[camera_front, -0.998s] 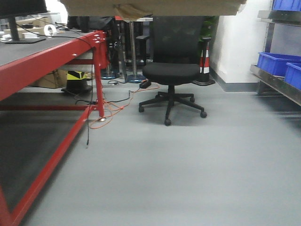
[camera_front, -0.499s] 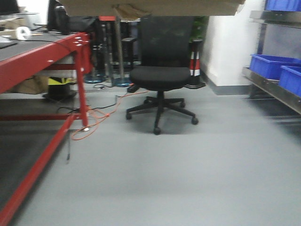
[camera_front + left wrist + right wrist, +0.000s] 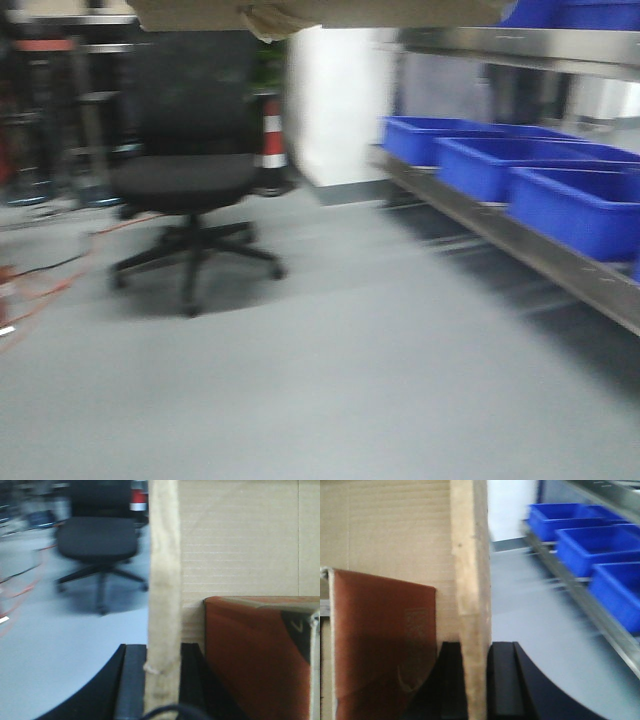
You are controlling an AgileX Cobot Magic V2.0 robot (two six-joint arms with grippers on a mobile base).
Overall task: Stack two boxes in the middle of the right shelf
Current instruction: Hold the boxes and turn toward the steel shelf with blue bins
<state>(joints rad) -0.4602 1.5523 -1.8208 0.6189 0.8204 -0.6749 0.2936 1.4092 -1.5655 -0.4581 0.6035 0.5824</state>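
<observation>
A tan cardboard box [image 3: 320,12] fills the top edge of the front view, seen from below, with a ragged tape flap [image 3: 265,22] hanging down. In the left wrist view my left gripper [image 3: 162,680] is shut on the box's [image 3: 240,540] upright side wall. The right wrist view shows my right gripper [image 3: 475,680] shut on the opposite wall of the box [image 3: 390,525]. A reddish-brown flat item [image 3: 250,655] lies inside the box. The steel shelf [image 3: 520,245] runs along the right, blurred.
Blue plastic bins [image 3: 580,205] sit in a row on the shelf's low tier, under another steel tier [image 3: 520,45]. A black office chair [image 3: 190,170] stands at left on the grey floor, with a striped cone [image 3: 272,140] behind it. Orange cable [image 3: 40,290] lies at far left.
The view has swung to the right: the red table has left the frame, the chair has slid left, and the shelf with blue bins now fills the right side. Both grippers still hold the box.
</observation>
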